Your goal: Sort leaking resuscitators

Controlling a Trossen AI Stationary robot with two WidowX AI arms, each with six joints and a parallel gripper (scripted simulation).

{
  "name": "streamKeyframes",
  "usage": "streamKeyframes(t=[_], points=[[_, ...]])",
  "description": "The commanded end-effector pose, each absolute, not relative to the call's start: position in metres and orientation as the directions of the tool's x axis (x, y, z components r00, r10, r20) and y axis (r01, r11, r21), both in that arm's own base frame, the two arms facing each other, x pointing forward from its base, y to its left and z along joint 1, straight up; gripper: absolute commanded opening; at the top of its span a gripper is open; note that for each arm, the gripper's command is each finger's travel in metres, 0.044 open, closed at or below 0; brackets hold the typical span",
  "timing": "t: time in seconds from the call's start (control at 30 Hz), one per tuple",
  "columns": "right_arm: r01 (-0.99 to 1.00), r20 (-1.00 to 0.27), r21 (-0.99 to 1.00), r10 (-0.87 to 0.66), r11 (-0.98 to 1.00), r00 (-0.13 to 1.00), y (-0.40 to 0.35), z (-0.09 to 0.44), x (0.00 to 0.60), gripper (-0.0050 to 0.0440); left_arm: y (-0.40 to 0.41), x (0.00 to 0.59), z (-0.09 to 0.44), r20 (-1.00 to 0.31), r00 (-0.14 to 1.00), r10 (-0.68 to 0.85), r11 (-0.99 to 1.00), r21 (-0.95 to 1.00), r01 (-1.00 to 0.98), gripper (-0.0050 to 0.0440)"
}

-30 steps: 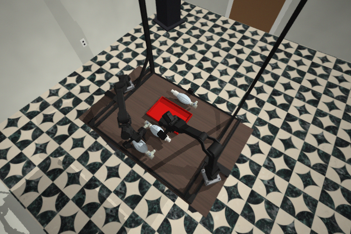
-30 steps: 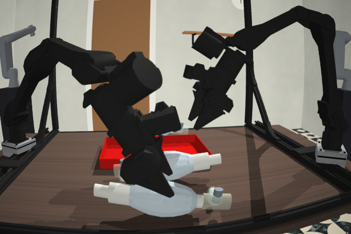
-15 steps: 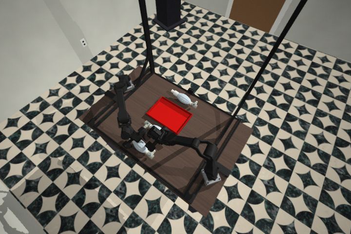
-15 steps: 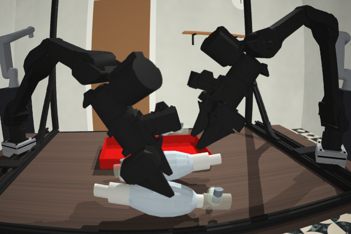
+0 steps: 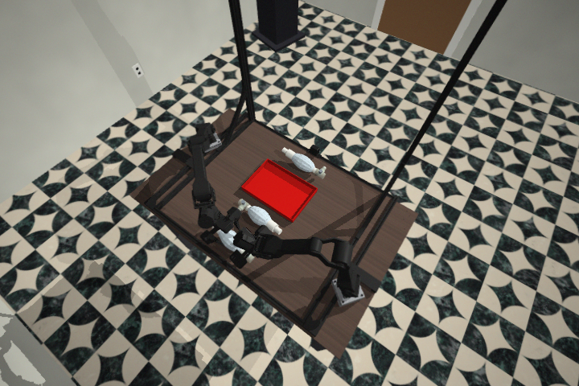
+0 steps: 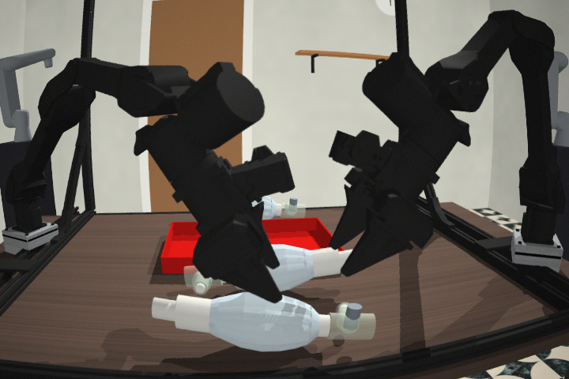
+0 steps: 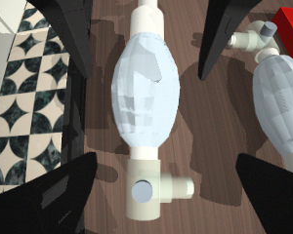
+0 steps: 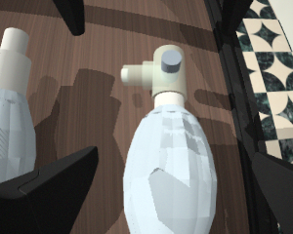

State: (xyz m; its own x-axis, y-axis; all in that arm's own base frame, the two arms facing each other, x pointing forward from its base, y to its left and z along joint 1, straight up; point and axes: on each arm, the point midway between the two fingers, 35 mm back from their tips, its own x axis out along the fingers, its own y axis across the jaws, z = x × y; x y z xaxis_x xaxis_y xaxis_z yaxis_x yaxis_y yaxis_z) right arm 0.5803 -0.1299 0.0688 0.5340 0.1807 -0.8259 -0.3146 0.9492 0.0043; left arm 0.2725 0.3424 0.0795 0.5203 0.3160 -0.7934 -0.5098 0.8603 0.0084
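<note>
Tray matt red, smooth; table wood-look.

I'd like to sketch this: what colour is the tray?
Red, best seen from the top.
</note>
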Motion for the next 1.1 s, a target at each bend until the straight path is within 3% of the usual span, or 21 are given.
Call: streamKeyframes(t=[0.0, 1.07], points=[[-0.314, -0.822, -0.001, 0.179, 0.949, 0.541, -0.1294, 0.1063, 0.5826, 0.0440, 0.3420, 0.2699, 0.0754, -0.798, 0.517, 0.310, 0.861, 0.005, -0.508, 0.0409], [-0.314, -0.834, 0.015, 0.185, 0.949, 0.519, -0.1295, 0.1061, 0.5828, 0.0440, 0.3421, 0.2696, 0.0759, -0.797, 0.517, 0.312, 0.860, 0.005, -0.511, 0.0409]])
